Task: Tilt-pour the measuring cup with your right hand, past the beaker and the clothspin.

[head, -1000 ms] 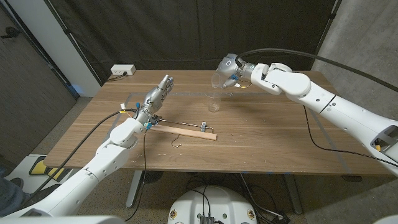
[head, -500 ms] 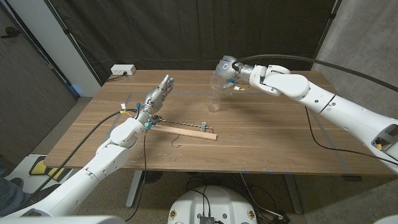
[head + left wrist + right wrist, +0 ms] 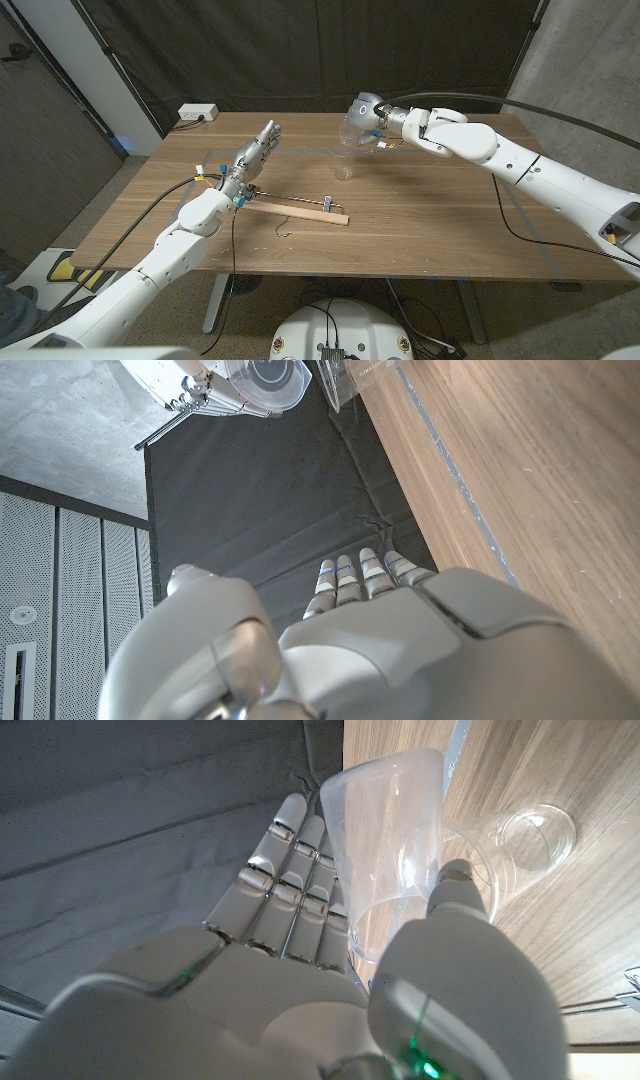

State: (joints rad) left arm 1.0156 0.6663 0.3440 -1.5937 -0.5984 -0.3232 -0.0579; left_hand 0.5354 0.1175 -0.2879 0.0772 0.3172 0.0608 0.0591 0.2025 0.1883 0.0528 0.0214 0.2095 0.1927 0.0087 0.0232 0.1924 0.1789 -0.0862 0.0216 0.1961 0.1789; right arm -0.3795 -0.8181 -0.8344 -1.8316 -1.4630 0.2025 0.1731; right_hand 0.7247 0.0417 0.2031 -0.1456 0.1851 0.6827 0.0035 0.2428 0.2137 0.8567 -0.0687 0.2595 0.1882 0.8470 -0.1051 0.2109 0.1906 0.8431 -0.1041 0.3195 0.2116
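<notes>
My right hand holds a clear plastic measuring cup tilted over, up in the air above the far middle of the table. In the right wrist view the cup sits between the fingers and the thumb, its mouth leaning toward the clear glass beaker. The beaker stands upright just below the cup. A wooden hanger bar with a clothespin clipped on it lies nearer the front. My left hand hovers over the left side of the table, fingers straight and holding nothing.
The wooden bar with a wire hook lies across the table's middle left. A white power strip sits at the far left corner. Black curtains hang behind the table.
My right hand has tipped the measuring cup further over the beaker. The left hand has not moved.
</notes>
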